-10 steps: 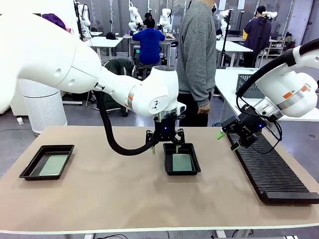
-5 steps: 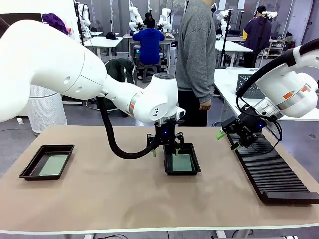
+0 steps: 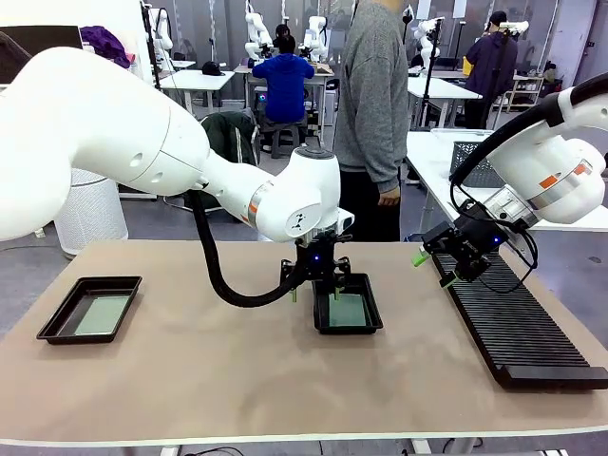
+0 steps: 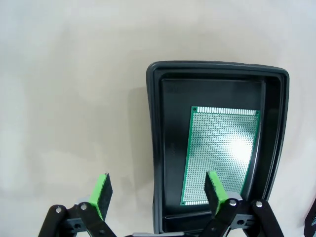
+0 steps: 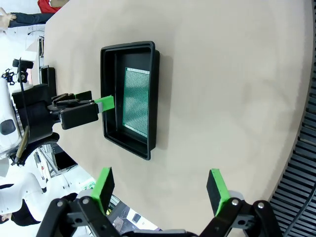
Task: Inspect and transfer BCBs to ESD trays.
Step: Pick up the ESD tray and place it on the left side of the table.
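Two black ESD trays lie on the table. The middle tray (image 3: 348,330) (image 4: 154,148) (image 5: 148,138) holds a green BCB (image 3: 347,309) (image 4: 222,148) (image 5: 136,106) flat on its floor. The left tray (image 3: 49,328) holds another BCB (image 3: 103,313). My left gripper (image 3: 313,291) (image 4: 158,190) hangs open, low over the middle tray's left wall: one finger is outside over the table, the other over the board's edge. My right gripper (image 3: 432,270) (image 5: 161,185) is open and holds nothing, above the far end of the slotted rack.
A long black slotted rack (image 3: 513,328) (image 5: 306,163) runs along the table's right side. A person in a grey sweater (image 3: 375,114) stands at the far edge, hands down. Bare tan tabletop lies between the two trays and along the near edge.
My left gripper has come down closer to the middle tray. The right arm, both trays and both boards have stayed put.
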Robot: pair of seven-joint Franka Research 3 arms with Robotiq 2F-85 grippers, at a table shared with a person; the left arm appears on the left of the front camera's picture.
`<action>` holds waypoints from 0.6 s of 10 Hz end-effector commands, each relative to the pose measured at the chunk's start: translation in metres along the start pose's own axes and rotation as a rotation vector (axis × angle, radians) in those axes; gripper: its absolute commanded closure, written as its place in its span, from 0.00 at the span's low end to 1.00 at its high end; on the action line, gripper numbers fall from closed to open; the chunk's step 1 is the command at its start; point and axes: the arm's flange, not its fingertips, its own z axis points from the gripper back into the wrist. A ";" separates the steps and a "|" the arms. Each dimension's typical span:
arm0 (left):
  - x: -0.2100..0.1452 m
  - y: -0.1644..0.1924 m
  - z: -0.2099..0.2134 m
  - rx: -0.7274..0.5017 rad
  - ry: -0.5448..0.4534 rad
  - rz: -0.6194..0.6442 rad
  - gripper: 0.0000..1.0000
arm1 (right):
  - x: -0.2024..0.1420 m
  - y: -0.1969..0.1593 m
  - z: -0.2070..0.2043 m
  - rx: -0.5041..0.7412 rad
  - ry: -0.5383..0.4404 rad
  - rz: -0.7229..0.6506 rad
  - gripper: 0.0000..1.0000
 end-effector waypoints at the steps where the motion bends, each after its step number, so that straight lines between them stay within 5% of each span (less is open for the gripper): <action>1: 0.000 -0.002 -0.006 0.030 -0.060 0.023 0.05 | 0.000 0.000 0.000 -0.005 -0.007 -0.001 0.00; 6: 0.001 -0.003 -0.011 0.028 -0.075 0.016 0.27 | 0.000 0.000 0.000 -0.005 -0.007 -0.001 0.00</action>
